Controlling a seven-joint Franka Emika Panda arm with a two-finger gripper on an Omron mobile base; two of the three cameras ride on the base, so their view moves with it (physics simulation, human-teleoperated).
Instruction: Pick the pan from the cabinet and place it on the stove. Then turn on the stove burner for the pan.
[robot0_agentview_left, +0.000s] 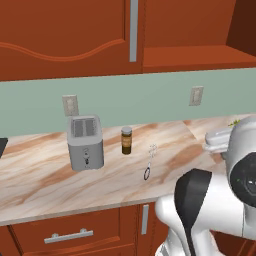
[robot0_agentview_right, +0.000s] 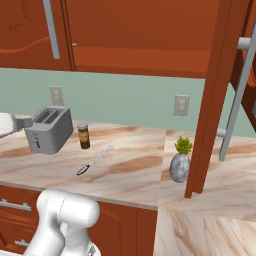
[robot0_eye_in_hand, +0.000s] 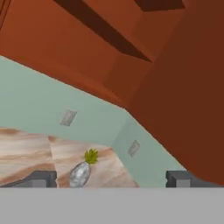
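Beside vase (robot0_agentview_right: 179, 167), open cabinet (robot0_agentview_right: 212, 95) door.

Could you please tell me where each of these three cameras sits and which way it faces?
Left base view: behind the arm's left, facing the counter with toaster, jar and whisk; white arm at lower right.
Right base view: behind its right, same counter plus the open cabinet door; arm lower left.
Hand view: on the hand, facing the cabinet; gripper open.
Right base and hand views share the potted plant.
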